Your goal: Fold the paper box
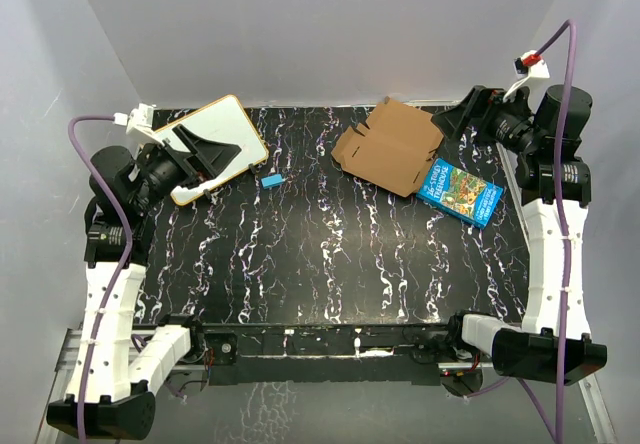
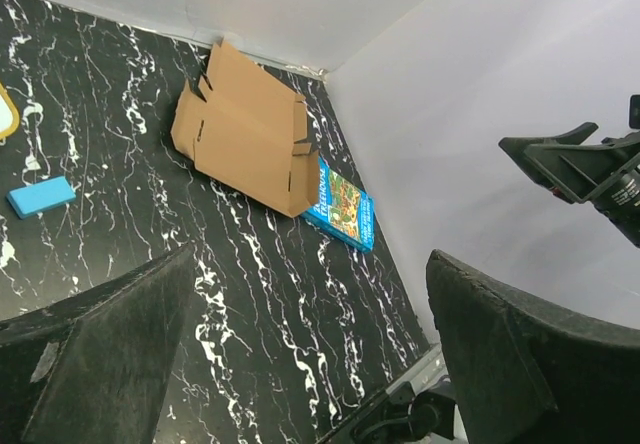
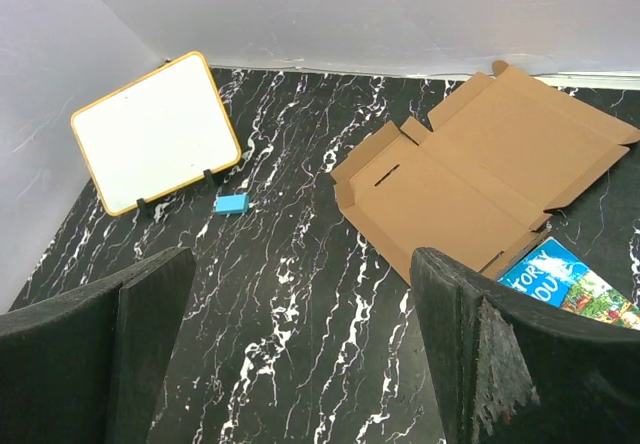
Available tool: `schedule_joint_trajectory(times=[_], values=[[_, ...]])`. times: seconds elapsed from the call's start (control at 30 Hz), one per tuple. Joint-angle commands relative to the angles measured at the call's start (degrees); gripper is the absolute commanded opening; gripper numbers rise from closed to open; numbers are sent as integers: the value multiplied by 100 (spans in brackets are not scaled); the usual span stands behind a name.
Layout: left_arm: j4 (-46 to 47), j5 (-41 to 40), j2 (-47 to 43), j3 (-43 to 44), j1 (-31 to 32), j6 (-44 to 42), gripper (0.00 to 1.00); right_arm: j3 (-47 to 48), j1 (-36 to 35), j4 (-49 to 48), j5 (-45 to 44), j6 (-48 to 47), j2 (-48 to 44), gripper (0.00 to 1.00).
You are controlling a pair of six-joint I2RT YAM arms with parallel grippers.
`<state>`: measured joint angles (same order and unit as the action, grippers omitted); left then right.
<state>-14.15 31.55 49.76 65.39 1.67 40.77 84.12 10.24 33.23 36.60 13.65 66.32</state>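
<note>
The paper box (image 1: 390, 146) is a flat brown cardboard blank with flaps and slots, lying at the back right of the black marbled table. It also shows in the left wrist view (image 2: 245, 132) and the right wrist view (image 3: 470, 182). Its near right corner overlaps the blue printed box. My left gripper (image 1: 205, 151) is open and empty, raised over the back left, far from the blank. My right gripper (image 1: 462, 119) is open and empty, raised just right of the blank's far corner. In each wrist view nothing is held between the wide-apart fingers (image 2: 100, 354) (image 3: 510, 354).
A blue printed box (image 1: 460, 192) lies right of the blank. A white board with an orange rim (image 1: 212, 147) stands at the back left, under my left gripper. A small blue block (image 1: 271, 179) lies beside it. White walls enclose the table on three sides.
</note>
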Motion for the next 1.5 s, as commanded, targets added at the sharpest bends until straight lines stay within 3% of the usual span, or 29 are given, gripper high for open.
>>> schedule_joint_trajectory(times=[0.0, 0.2, 0.37, 0.73, 1.07, 1.47], values=[[502, 295, -180, -286, 22, 282, 97, 14, 22, -161, 152, 17, -170, 99], [787, 422, -227, -558, 18, 523, 97, -133, 22, -216, 394, -207, -222, 99], [1196, 649, -226, -962, 20, 911, 97, -724, 15, -550, 1827, -1098, -295, 98], [2257, 825, -573, -2164, 17, 1823, 97, -1915, 13, -745, 2424, -1530, -25, 98], [2703, 853, -659, -2786, 22, 2157, 97, -2136, 146, -576, 1691, -1981, 637, 98], [3008, 813, -753, -3180, 22, 2313, 97, -2359, 1076, -1080, 1135, -1322, 908, 98]])
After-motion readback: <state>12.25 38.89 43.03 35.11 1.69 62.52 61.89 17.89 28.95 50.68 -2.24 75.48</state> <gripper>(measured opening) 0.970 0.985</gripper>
